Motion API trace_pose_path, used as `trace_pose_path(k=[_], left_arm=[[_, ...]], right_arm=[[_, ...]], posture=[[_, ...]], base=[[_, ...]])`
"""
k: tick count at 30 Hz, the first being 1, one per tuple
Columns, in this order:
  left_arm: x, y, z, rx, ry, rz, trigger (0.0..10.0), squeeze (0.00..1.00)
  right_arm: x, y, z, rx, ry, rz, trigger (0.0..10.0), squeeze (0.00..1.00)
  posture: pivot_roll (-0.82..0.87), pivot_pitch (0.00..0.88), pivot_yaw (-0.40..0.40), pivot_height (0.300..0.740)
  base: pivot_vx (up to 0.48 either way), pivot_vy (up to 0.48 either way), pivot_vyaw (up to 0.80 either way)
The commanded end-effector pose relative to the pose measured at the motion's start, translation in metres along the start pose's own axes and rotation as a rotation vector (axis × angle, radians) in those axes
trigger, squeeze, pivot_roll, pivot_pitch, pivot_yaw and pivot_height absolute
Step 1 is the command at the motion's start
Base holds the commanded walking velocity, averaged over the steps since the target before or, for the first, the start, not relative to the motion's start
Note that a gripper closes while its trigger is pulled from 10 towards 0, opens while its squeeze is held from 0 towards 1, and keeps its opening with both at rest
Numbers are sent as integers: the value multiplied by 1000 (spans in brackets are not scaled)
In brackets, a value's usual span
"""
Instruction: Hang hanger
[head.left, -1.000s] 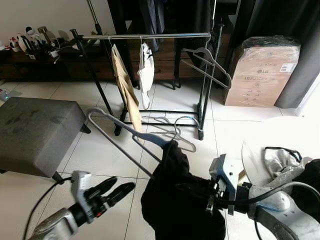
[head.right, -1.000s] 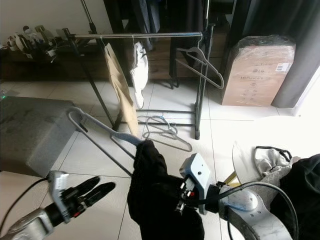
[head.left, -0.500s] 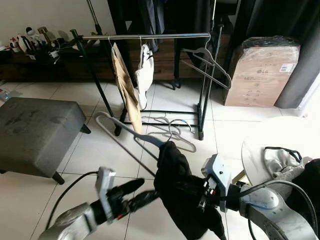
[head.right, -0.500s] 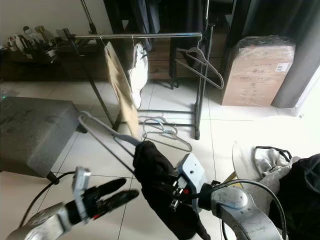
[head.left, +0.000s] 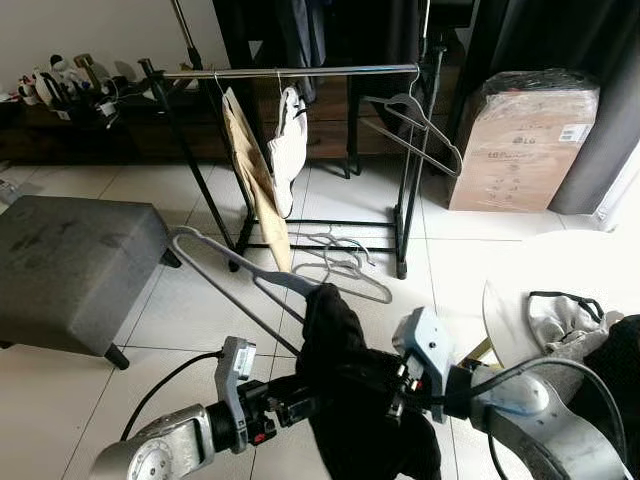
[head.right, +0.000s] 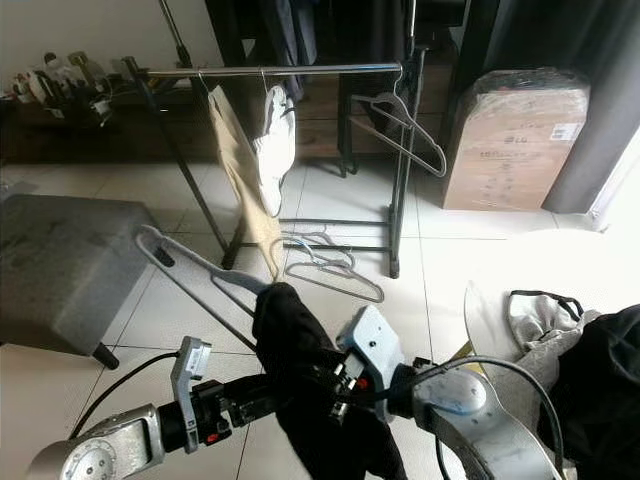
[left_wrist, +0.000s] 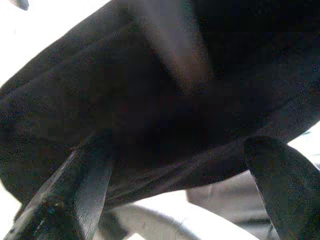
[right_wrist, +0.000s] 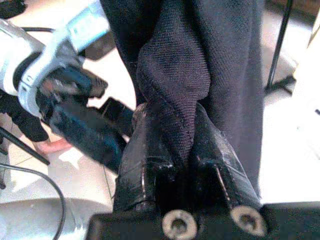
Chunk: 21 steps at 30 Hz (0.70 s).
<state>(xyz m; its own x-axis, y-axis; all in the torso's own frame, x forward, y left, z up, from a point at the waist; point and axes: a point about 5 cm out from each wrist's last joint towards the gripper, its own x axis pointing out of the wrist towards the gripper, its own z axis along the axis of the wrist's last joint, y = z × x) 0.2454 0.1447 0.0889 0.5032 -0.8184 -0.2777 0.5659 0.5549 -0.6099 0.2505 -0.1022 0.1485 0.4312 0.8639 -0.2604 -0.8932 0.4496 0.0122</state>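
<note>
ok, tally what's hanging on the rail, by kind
On the rail:
Tan garment: 1
White garment: 1
Empty hanger: 1
Total: 3
Not counted: the black garment on a grey hanger, off the rail, pinched in the right claw.

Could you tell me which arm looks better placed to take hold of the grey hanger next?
Probably the left: the right gripper is clamped on the black garment, while the left gripper sits open beside the grey plastic hanger.

Right gripper (right_wrist: 172, 132) clamped tight; left gripper (left_wrist: 175, 195) spread wide, arms converging.
</note>
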Motion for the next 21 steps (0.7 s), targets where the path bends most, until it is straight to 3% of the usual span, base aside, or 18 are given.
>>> trace_pose_path(k=[1, 2, 5, 11, 14, 17, 20, 21], left_arm=[[-1, 5, -8, -11, 61, 41, 10000, 0], [-1, 13, -14, 10, 112, 110, 10000, 0], [0, 21, -19, 8, 140, 194, 10000, 0], [4, 37, -23, -28, 133, 353, 10000, 0], [3, 48, -16, -64, 37, 480, 10000, 0], [-2, 57, -12, -29, -11, 576, 10000, 0], [-9, 59, -10, -20, -44, 578, 10000, 0], [-18, 60, -11, -10, -66, 565, 10000, 0]], right_arm=[[3, 3, 7, -29, -29, 25, 0, 0], [7, 2, 11, -44, -39, 38, 0, 0], [9, 1, 17, -60, -52, 57, 0, 0], [5, 4, 20, -103, -36, 121, 0, 0], [1, 5, 21, -107, -35, 129, 0, 0], [-2, 2, 20, -100, -37, 94, 0, 0], [-4, 0, 17, -101, -34, 69, 0, 0], [-7, -6, 11, -114, -11, 33, 0, 0]], posture=[[-151, 171, 77, 740], [-147, 166, 76, 740], [-147, 161, 72, 740], [-150, 153, 68, 740], [-147, 153, 66, 740], [-146, 158, 64, 740], [-147, 165, 65, 740], [-144, 164, 66, 740]], base=[[0, 0, 0], [0, 0, 0], [0, 0, 0], [0, 0, 0], [0, 0, 0], [0, 0, 0], [0, 0, 0], [0, 0, 0]])
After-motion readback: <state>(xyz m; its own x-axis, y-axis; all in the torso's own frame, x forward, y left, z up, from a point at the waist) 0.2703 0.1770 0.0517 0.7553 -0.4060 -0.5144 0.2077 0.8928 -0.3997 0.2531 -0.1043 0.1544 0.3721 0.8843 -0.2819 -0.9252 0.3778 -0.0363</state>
